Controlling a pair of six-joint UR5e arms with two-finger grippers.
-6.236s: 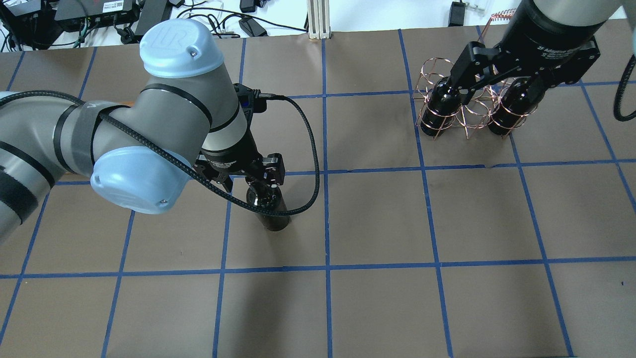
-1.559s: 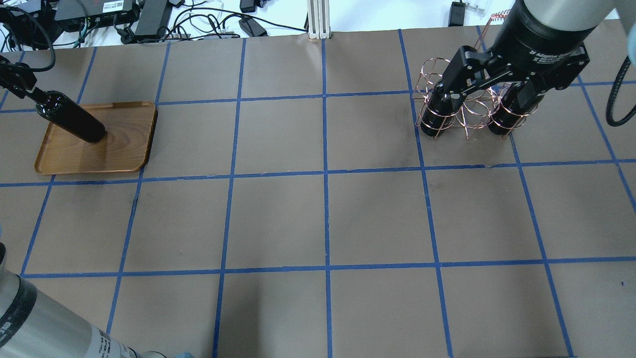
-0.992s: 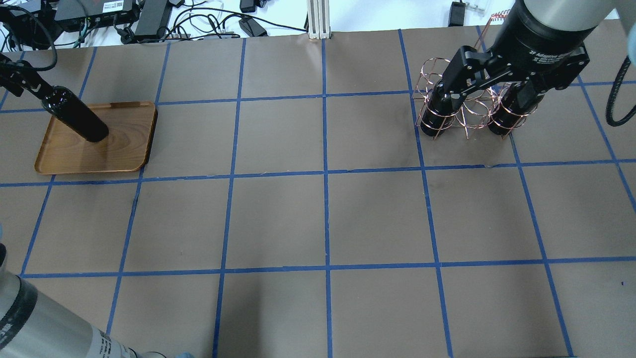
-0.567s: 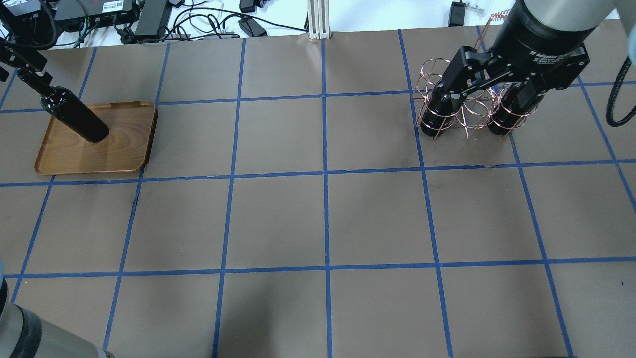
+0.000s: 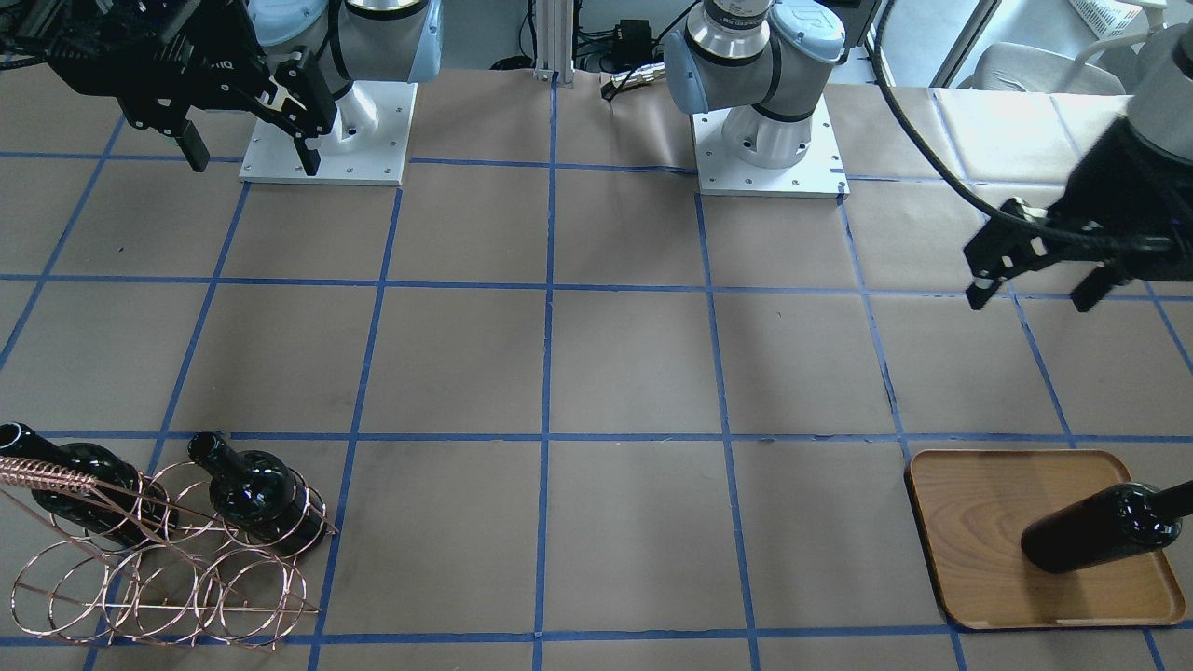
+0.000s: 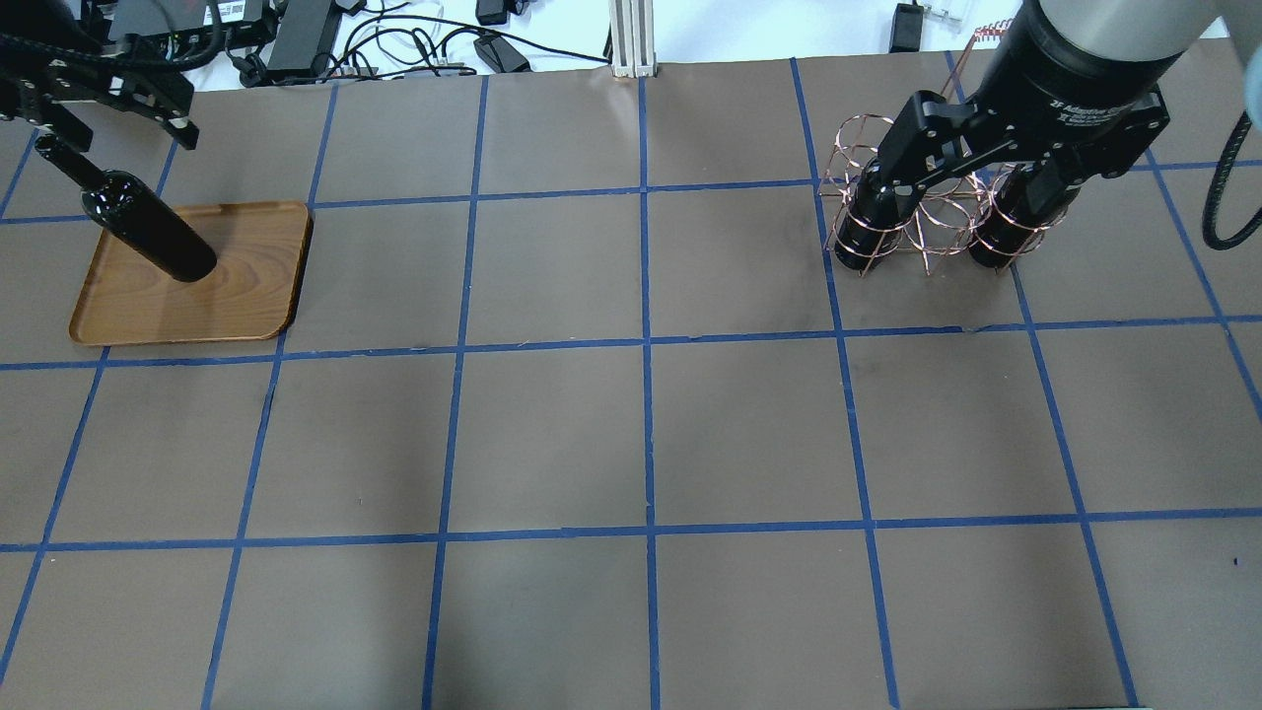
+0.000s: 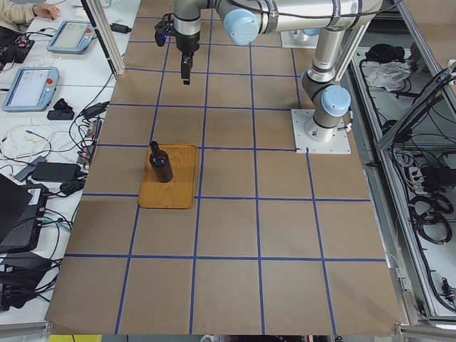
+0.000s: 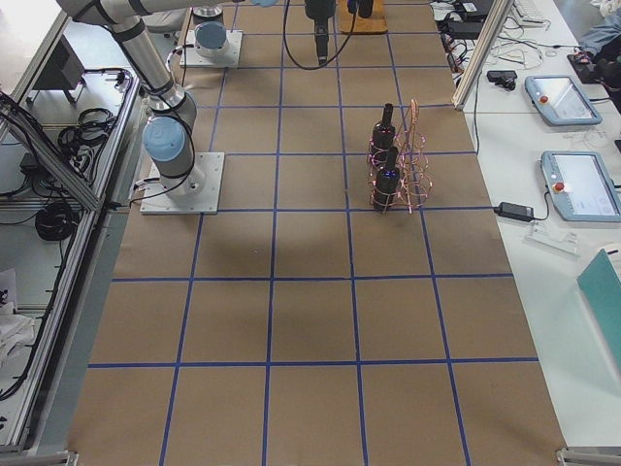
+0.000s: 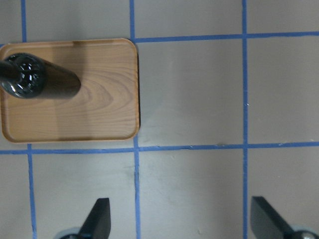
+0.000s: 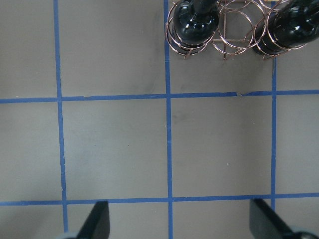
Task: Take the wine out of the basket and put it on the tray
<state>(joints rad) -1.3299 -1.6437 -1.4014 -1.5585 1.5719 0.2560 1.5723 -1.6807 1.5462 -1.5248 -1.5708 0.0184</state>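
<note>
One wine bottle [image 6: 148,232] stands on the wooden tray [image 6: 246,296] at the far left, free of any gripper. It also shows in the front view [image 5: 1100,531] and in the left wrist view [image 9: 40,82]. My left gripper [image 6: 113,128] is open and empty, raised over bare table on my side of the tray. The copper wire basket [image 6: 927,212] stands at the far right and holds two more bottles [image 6: 877,212] [image 6: 1020,212]. My right gripper [image 6: 971,187] hovers open and empty over bare table on my side of the basket.
Cables and power units [image 6: 296,30] lie beyond the table's far edge. A metal post [image 6: 631,39] stands at the far middle. The arm bases [image 5: 764,140] sit on the robot's side. Brown paper with blue tape lines [image 6: 646,345] covers the table.
My left gripper carried the bottle to the tray, stood it there, let go of its neck and lifted away open. The right gripper has stayed over bare table on my side of the basket.
</note>
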